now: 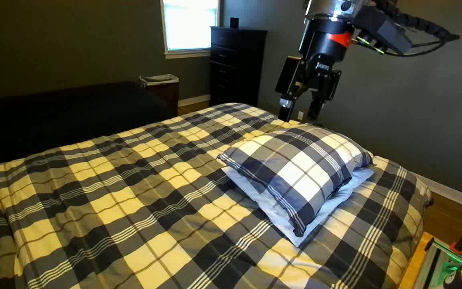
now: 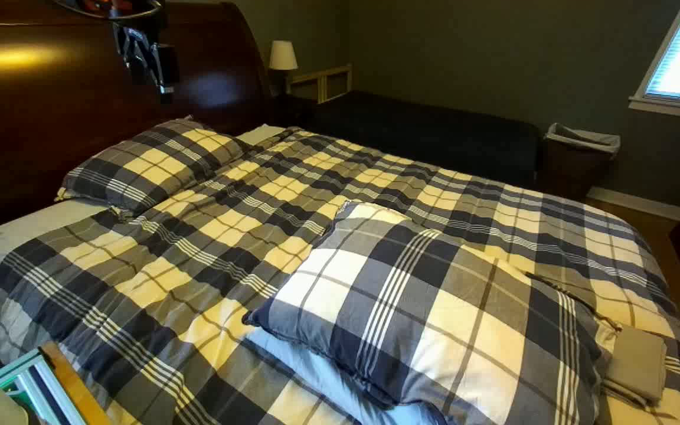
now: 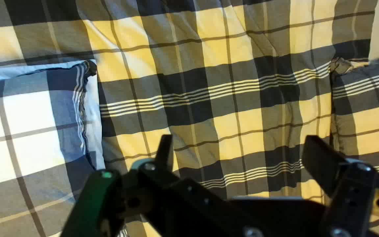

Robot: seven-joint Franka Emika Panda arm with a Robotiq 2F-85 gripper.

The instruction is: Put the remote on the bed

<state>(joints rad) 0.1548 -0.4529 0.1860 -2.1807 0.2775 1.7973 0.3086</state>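
The bed (image 1: 142, 196) with its yellow, black and white plaid comforter fills much of both exterior views (image 2: 228, 227). It also lies below the fingers in the wrist view (image 3: 192, 82). My gripper (image 1: 300, 114) is open, pointing down, with nothing between its fingers. It hangs in the air above the bed, apart from it. It also shows high in an exterior view against the headboard (image 2: 152, 82), and its spread fingers show at the bottom of the wrist view (image 3: 239, 144). I see no remote in any view; it is hidden or out of view.
A blue-white plaid pillow (image 1: 303, 172) lies on a light blue one (image 1: 269, 206) on the bed. Another plaid pillow (image 2: 157, 165) lies by the wooden headboard (image 2: 210, 59). A folded grey cloth (image 2: 638, 363) lies beside the large pillow. A dark dresser (image 1: 235, 66) stands behind.
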